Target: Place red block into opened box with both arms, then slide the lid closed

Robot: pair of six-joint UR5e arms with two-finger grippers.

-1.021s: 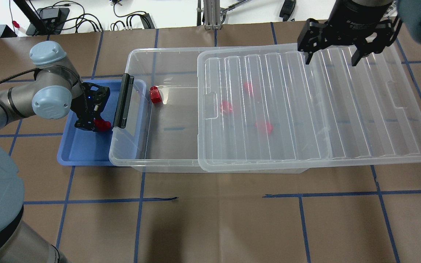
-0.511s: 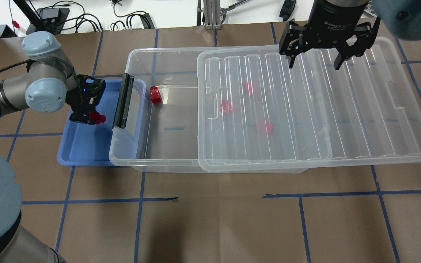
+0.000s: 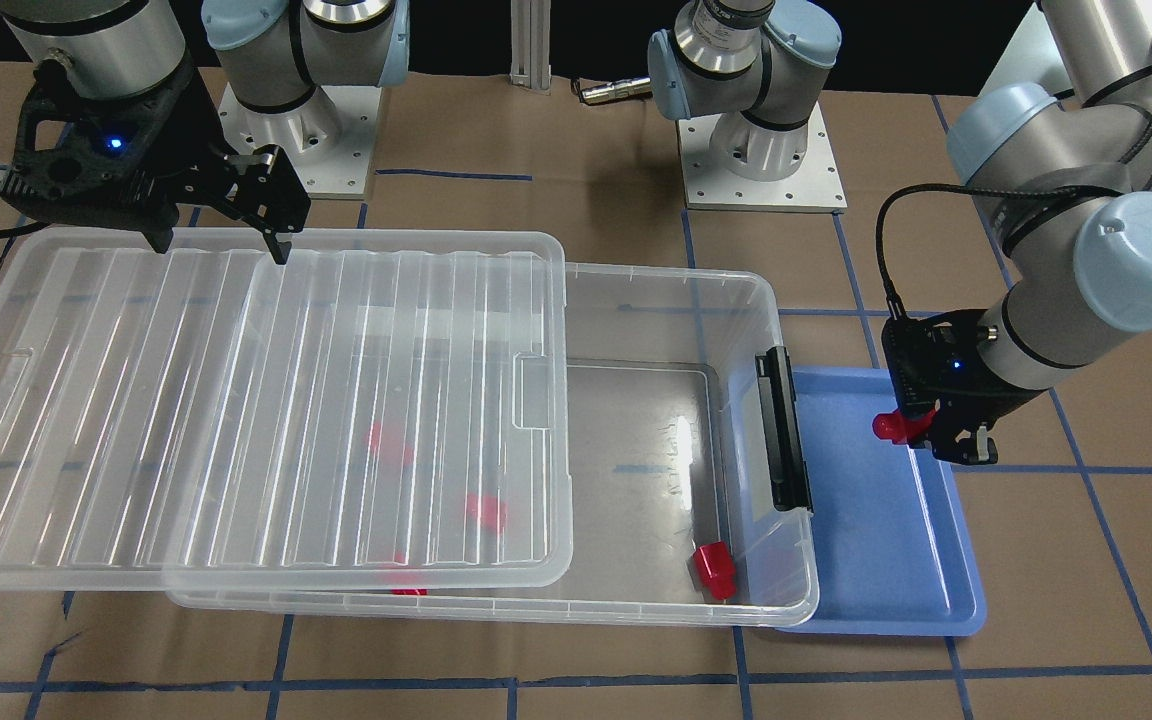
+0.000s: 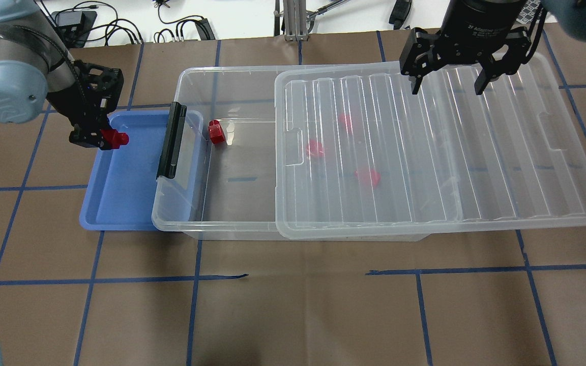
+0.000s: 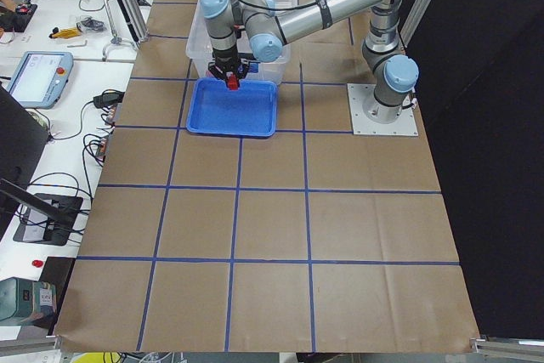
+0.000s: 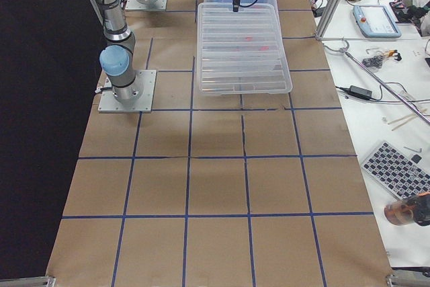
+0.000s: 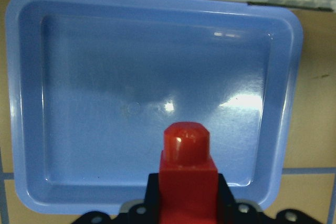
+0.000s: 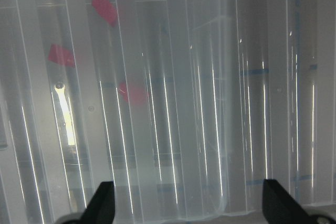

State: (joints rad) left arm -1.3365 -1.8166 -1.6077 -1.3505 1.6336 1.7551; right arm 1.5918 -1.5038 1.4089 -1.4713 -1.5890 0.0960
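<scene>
My left gripper [image 4: 100,138] is shut on a red block [image 4: 115,138], held above the far left corner of the blue tray [image 4: 120,203]; the block's stub [image 7: 186,139] points out past the fingers. The clear box [image 4: 191,76] has its black latch [image 4: 171,142] on the left end. Its ridged lid [image 4: 425,152] lies shifted right, leaving the left part uncovered. Another red block [image 4: 216,132] sits in the uncovered part, and three more show blurred under the lid [image 4: 316,149]. My right gripper [image 4: 446,87] hangs open over the lid's far edge.
The blue tray [image 3: 896,560] sits against the box's latch end, and the wrist view shows nothing lying in it. Brown table paper with blue tape lines surrounds the box. Cables and stands lie beyond the table's far edge.
My left gripper rose from the tray with the red block and moved toward the tray's far left corner. The right gripper shifted left along the lid's far edge, then slightly back right.
</scene>
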